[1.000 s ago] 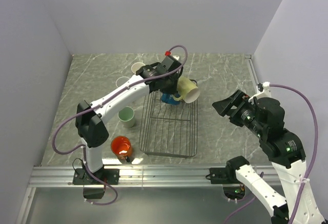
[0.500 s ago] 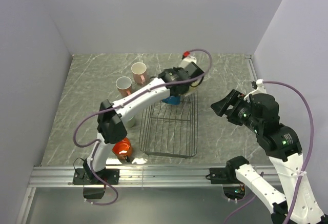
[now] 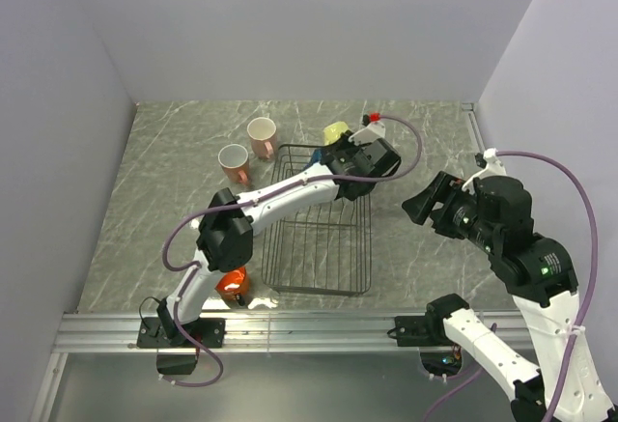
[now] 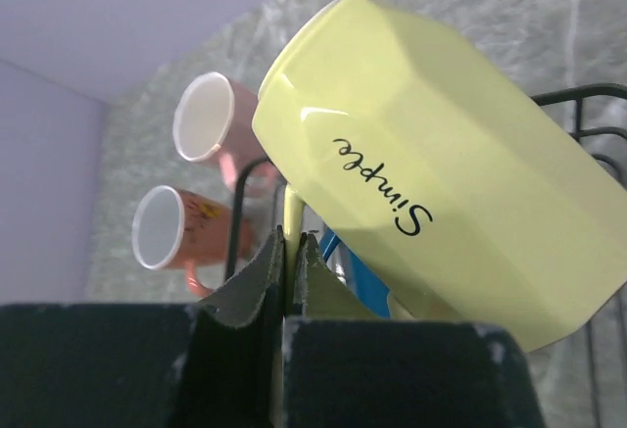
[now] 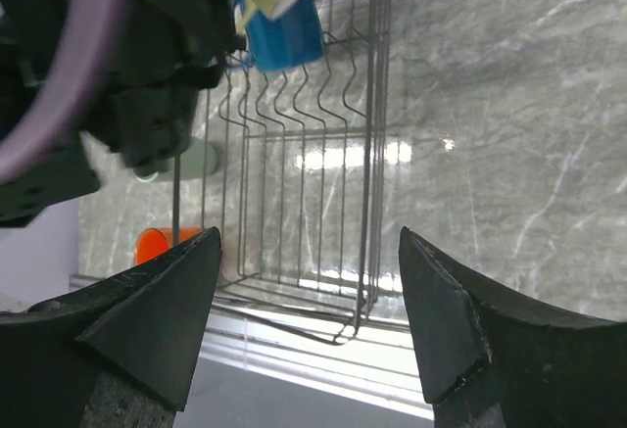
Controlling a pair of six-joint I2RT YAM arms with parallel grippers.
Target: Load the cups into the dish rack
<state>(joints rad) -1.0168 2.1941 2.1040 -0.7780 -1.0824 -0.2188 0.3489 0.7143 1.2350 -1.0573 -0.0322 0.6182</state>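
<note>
Pale yellow mug (image 4: pixel 431 164), lettered "Simple", hangs tilted from my left jaws, which are pinched together on its thin handle. It is above the far end of the dish rack (image 3: pixel 319 248), over the blue mug (image 5: pixel 284 36) at that end. My right jaws stand wide apart with nothing between them, above the marble bench (image 3: pixel 425 142) just right of the rack. On the bench left of the rack, one pink mug (image 3: pixel 263 136) stands near a terracotta mug (image 3: pixel 233 161), mouths up. The orange mug (image 3: pixel 230 282) sits by the rack's near left corner; the mint green mug (image 5: pixel 196 159) shows beside the rack, mostly hidden by my left arm
</note>
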